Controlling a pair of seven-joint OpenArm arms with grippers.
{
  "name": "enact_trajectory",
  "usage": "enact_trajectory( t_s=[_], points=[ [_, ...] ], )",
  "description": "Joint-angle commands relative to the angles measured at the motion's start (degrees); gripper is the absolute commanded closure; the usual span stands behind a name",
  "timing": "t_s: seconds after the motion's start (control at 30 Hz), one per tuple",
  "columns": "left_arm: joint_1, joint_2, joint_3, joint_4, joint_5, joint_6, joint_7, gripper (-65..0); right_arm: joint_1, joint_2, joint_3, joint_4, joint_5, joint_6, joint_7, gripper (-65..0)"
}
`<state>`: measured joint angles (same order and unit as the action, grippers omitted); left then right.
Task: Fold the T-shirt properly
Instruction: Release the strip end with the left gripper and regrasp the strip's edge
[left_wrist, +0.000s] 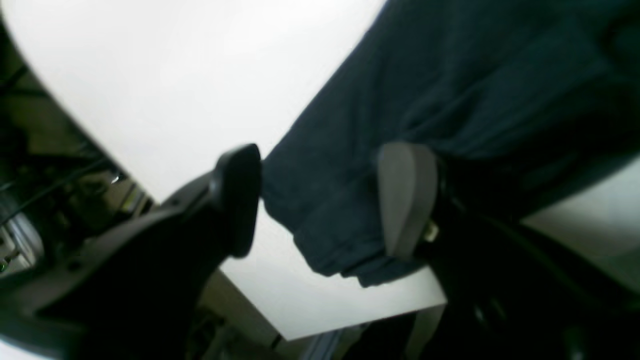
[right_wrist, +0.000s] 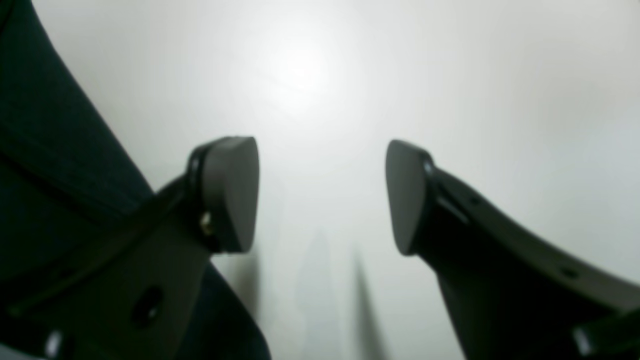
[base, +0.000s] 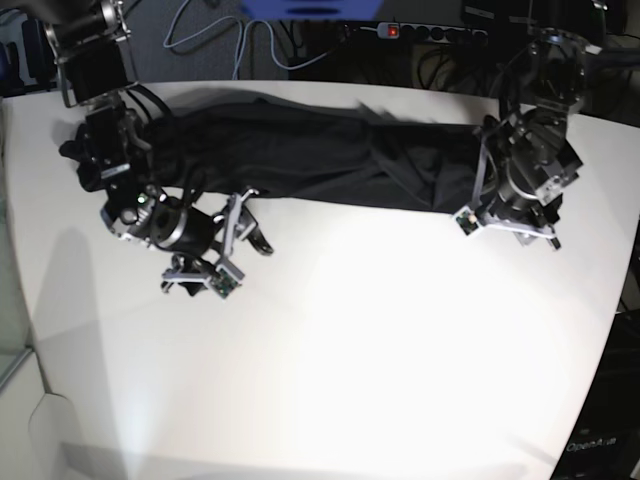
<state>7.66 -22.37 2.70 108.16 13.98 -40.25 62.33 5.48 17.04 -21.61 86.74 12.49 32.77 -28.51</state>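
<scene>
The T-shirt (base: 300, 150) lies as a long, crumpled black band across the far side of the white table (base: 350, 350). In the left wrist view one end of the T-shirt (left_wrist: 450, 90) reaches beneath the fingers of my left gripper (left_wrist: 322, 200), which is open. Its grey pad (left_wrist: 407, 200) hangs well above the cloth and the other finger stands over bare table. My right gripper (right_wrist: 320, 197) is open over bare table, with the T-shirt (right_wrist: 50, 150) just to its left. In the base view the right gripper (base: 252, 222) hovers beside the shirt's near edge.
The left arm's wrist (base: 520, 170) stands over the shirt's right end. A power strip (base: 410, 31) and cables (base: 215, 35) lie behind the table. The table's corner (left_wrist: 300, 330) is close below the left gripper.
</scene>
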Motion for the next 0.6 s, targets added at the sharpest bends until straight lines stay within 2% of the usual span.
enact_trajectory(
  t_s=[0.0, 0.2, 0.57],
  points=[
    [-0.67, 0.26, -0.28, 0.19, 0.57, 0.25, -1.01, -35.8, 0.99, 0.33, 0.37, 0.95, 0.65, -0.12, 1.3, -39.5],
    [-0.58, 3.43, -0.28, -1.13, 5.67, 0.25, -1.36, -35.8, 0.55, 0.33, 0.37, 0.95, 0.65, -0.12, 1.3, -39.5],
    [1.09, 4.83, -0.37, 0.19, 5.67, 0.25, -1.36, -35.8, 0.28, 0.33, 0.37, 1.04, 0.65, -0.12, 1.48, -39.5]
  ],
)
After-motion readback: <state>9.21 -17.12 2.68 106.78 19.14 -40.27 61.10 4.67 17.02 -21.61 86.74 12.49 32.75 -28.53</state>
